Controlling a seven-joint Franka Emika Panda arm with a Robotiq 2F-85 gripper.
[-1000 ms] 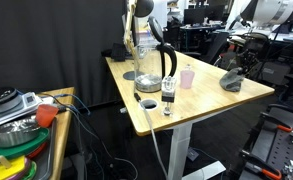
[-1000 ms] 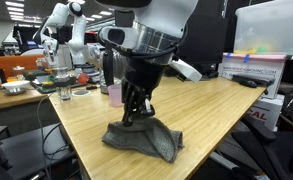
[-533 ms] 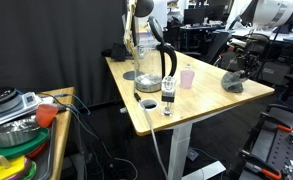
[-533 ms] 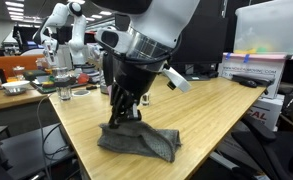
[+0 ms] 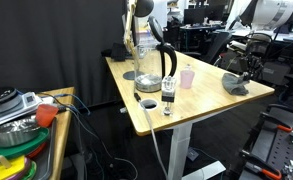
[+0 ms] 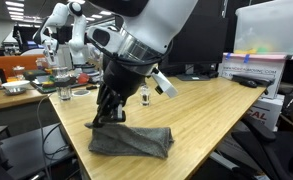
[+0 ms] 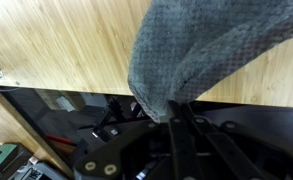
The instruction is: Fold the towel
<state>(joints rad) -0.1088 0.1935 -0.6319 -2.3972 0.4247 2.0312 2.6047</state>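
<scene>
The grey-green towel (image 6: 134,142) lies rumpled flat — one edge pinched in the closed gripper (image 6: 104,118).

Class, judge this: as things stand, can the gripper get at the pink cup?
Probably not yet: the gripper is shut on the towel. The pink cup stands apart with bare table between, so the way looks free once it lets go.

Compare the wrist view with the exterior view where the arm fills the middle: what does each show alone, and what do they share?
Wrist view only: the towel weave close up, and dark clutter beyond the table edge. In an exterior view only: the arm, most of the towel lying flat on the table, and a workbench behind. Shared: the gripper shut on one towel edge, above the wooden top.
</scene>
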